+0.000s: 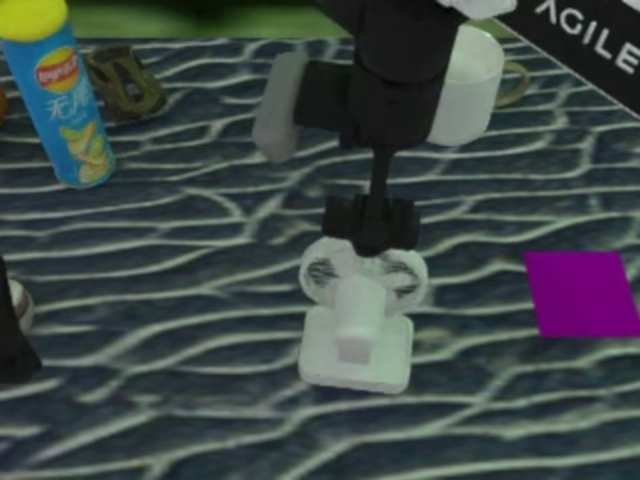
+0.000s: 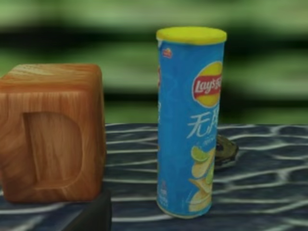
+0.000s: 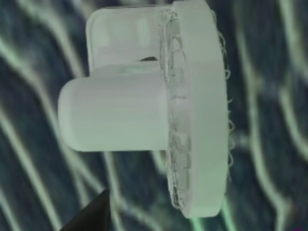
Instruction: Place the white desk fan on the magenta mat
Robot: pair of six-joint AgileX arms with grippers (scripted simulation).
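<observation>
Above the white desk fan (image 1: 357, 320), right arm reaching down, magenta mat (image 1: 582, 293) well apart

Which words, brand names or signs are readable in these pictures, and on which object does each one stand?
"Lay's": red and yellow brand logo on the blue chip can, also seen at the table's left.
"无": first large white Chinese character under the logo on the same can; the character after it is cut off by the can's curve.
"AGILE": white letters on the dark panel at the top right corner, cut off by the picture's edge.
Small print low on the can is too blurred to read.
</observation>
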